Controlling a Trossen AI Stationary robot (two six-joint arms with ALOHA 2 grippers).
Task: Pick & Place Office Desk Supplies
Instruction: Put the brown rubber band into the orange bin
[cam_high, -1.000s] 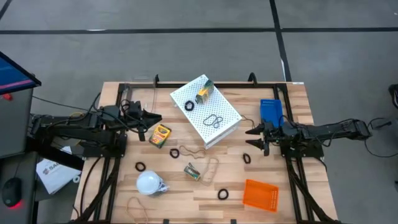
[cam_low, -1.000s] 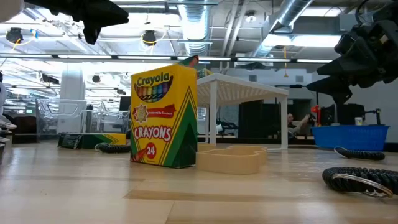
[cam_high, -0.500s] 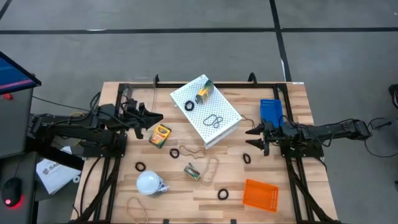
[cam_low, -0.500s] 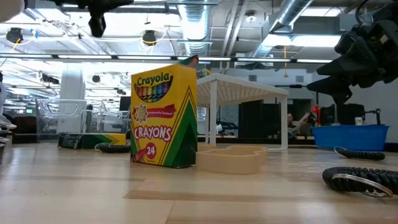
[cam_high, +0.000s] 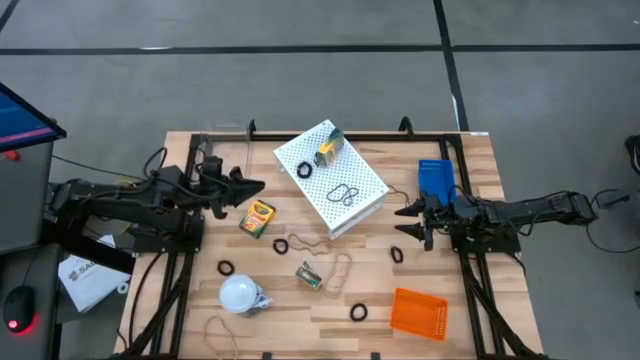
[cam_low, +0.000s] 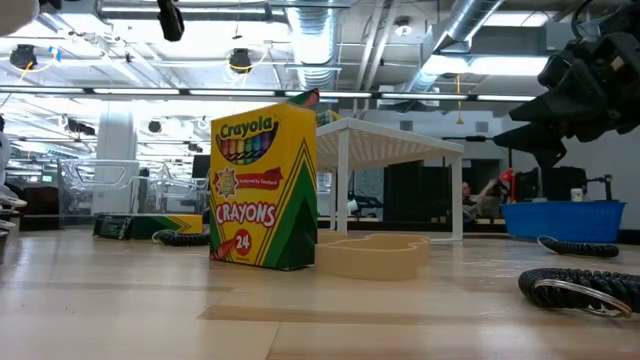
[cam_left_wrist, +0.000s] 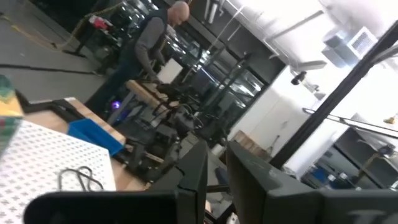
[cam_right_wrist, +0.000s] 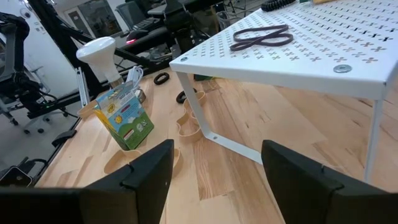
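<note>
Left gripper (cam_high: 250, 187) hovers with fingers nearly closed, empty, just beside the crayon box (cam_high: 258, 217) on the table. Right gripper (cam_high: 405, 222) waits, spread wide. One crayon box (cam_high: 327, 151) and rubber bands (cam_high: 343, 193) already sit atop the white perforated box (cam_high: 370, 184); black rings (cam_high: 358, 313) remain scattered.

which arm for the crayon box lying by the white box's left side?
Left, likely. The left gripper hovers right beside that crayon box, fingers nearly closed. The right gripper sits across the white box, far from it.
</note>
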